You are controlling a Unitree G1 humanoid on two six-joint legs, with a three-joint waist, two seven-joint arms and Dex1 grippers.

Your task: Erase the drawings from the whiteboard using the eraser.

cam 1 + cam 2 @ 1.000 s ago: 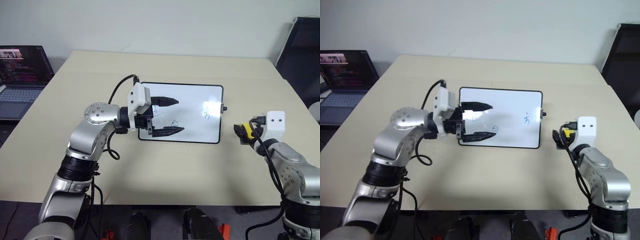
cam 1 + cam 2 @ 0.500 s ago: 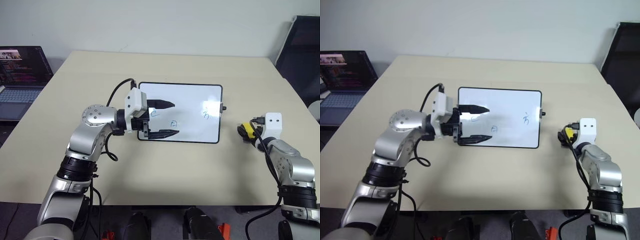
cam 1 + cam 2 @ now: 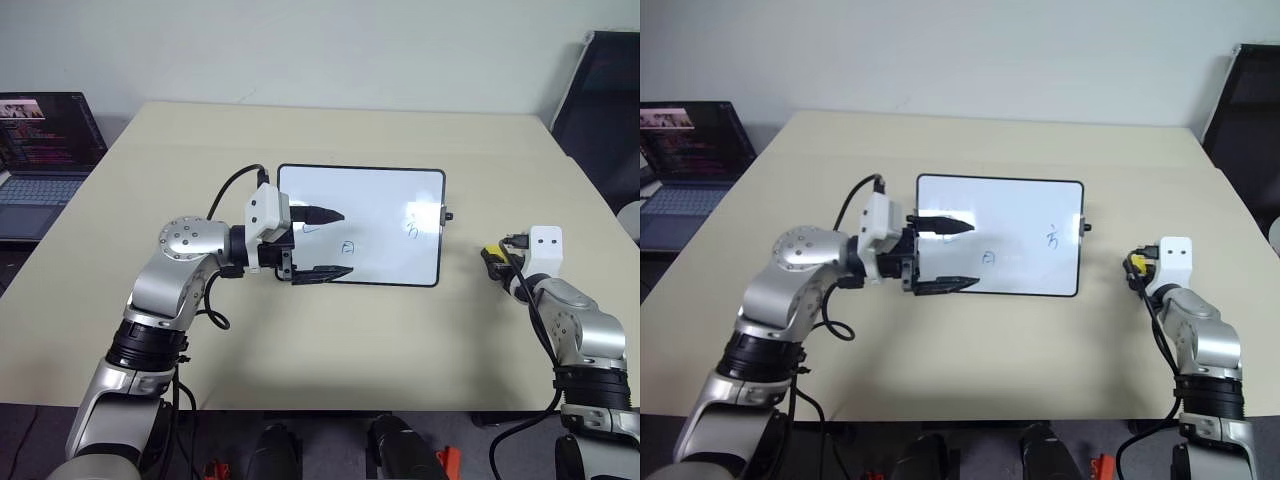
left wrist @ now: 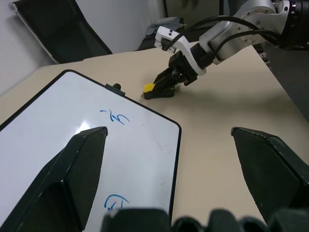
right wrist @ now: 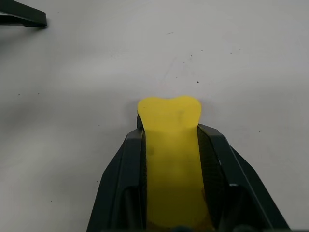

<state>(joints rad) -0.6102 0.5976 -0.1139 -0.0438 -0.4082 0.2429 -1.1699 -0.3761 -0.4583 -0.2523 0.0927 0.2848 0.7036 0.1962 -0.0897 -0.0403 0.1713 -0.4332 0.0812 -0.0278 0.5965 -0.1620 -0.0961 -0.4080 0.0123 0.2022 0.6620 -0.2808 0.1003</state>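
Right of the whiteboard (image 3: pixel 362 226) on the table (image 3: pixel 400 140), the right gripper (image 5: pixel 170 140) is clenching its jaws on the yellow eraser's (image 5: pixel 170 159) soft, dark long sides, while the left gripper (image 3: pixel 322 243) is hovering, jaws spread, over the drawings (image 3: pixel 348 246)

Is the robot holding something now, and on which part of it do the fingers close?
The right gripper is shut on the yellow eraser, its fingers pinching the two long sides. The left gripper is open and holds nothing.

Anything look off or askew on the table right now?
Nothing stands out. The whiteboard lies flat and square on the table, its blue drawings unerased. The right gripper is shut on the yellow eraser, squeezing it.
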